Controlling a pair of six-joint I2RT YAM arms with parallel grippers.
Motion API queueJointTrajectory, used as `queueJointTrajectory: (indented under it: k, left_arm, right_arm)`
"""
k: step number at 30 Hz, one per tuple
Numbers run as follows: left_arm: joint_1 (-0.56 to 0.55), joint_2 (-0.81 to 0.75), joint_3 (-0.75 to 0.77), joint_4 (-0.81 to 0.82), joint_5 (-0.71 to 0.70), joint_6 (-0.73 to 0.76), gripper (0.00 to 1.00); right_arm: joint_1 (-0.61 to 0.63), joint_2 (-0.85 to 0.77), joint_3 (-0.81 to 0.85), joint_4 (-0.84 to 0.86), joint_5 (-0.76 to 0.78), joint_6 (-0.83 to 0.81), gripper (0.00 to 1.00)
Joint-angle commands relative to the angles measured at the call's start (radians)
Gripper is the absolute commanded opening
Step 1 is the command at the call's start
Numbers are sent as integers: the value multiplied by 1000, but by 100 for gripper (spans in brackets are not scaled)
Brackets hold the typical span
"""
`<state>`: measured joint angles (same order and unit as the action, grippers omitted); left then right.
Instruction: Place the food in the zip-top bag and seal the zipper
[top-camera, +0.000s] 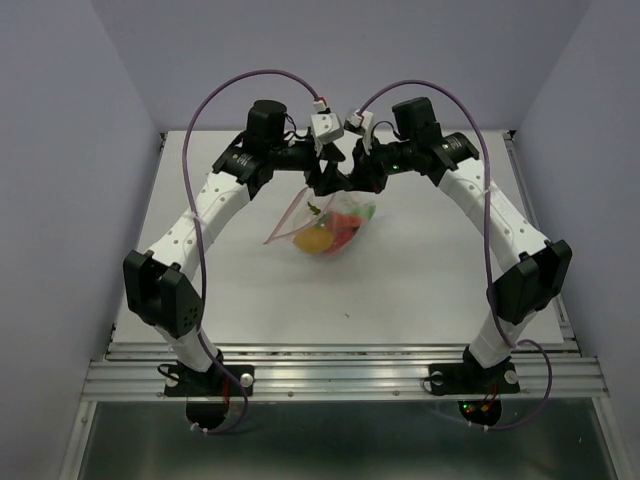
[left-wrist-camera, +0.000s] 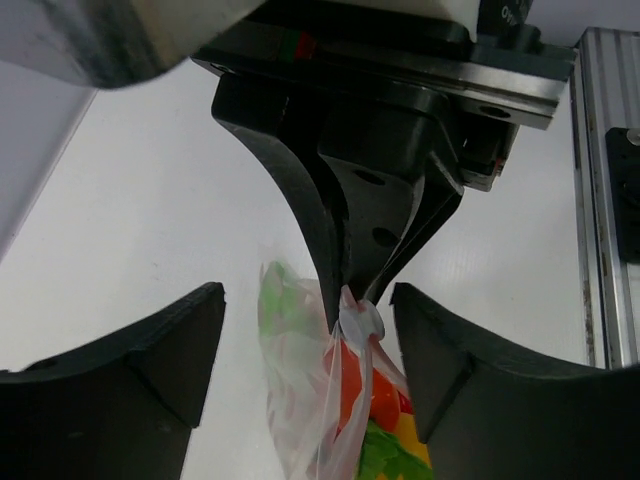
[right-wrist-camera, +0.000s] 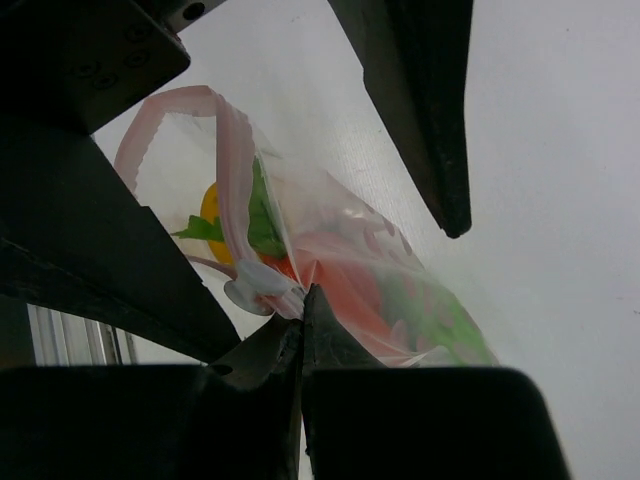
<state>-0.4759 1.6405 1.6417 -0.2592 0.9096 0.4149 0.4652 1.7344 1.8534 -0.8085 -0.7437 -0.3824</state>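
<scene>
The clear zip-top bag (top-camera: 335, 222) hangs above the white table at back centre, with the food (top-camera: 322, 240) inside: yellow, red, orange and green pieces. My right gripper (top-camera: 358, 185) is shut on the bag's top edge, next to a white slider (right-wrist-camera: 245, 290); its closed tips (right-wrist-camera: 303, 300) pinch the plastic. The pink zipper strip (right-wrist-camera: 235, 150) loops up from there. My left gripper (top-camera: 325, 185) is open, its two fingers (left-wrist-camera: 150, 370) apart on either side of the bag (left-wrist-camera: 300, 370) without touching it. Red and green food (left-wrist-camera: 365, 385) shows through the plastic.
The white table (top-camera: 250, 290) lies under the bag. An aluminium rail (top-camera: 340, 375) runs along the front edge and another (left-wrist-camera: 600, 200) along the side. Pale walls close in left, right and behind. Purple cables (top-camera: 205, 110) arc over both arms.
</scene>
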Motion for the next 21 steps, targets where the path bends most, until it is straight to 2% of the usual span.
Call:
queueJointTrajectory:
  k: [1, 2, 3, 5, 6, 9, 10, 12, 15, 16, 18, 21]
  left_arm:
    - [0, 5, 76, 9, 52, -33, 74]
    - [0, 8, 81, 11, 57, -39, 72]
    - [0, 15, 87, 14, 63, -50, 63]
    - [0, 16, 89, 20, 60, -59, 54]
    - [-1, 16, 90, 21, 45, -67, 45]
    - [0, 15, 89, 18, 32, -68, 30]
    - [0, 12, 81, 15, 34, -65, 21]
    - [0, 2, 67, 15, 37, -61, 17]
    - [0, -16, 35, 15, 28, -54, 17]
    - [0, -21, 18, 15, 19, -53, 7]
    - [0, -37, -9, 21, 0, -51, 0]
    - [0, -56, -31, 26, -12, -50, 0]
  right_arm:
    - [3, 7, 52, 9, -26, -15, 1]
    - [3, 7, 50, 9, -25, -15, 1]
    - [3, 7, 49, 11, -23, -13, 1]
    - [3, 7, 47, 12, -19, -12, 1]
    - [3, 7, 44, 15, -14, -7, 1]
    - [3, 1, 41, 28, -2, 8, 1]
    - [3, -2, 40, 35, 4, 17, 1]
    - [3, -15, 32, 64, 36, 54, 1]
    - [3, -27, 30, 97, 75, 94, 1]
    - [3, -29, 33, 98, 78, 99, 1]
    - [3, -41, 35, 104, 66, 112, 1]
    - [-6, -56, 29, 123, 66, 122, 1]
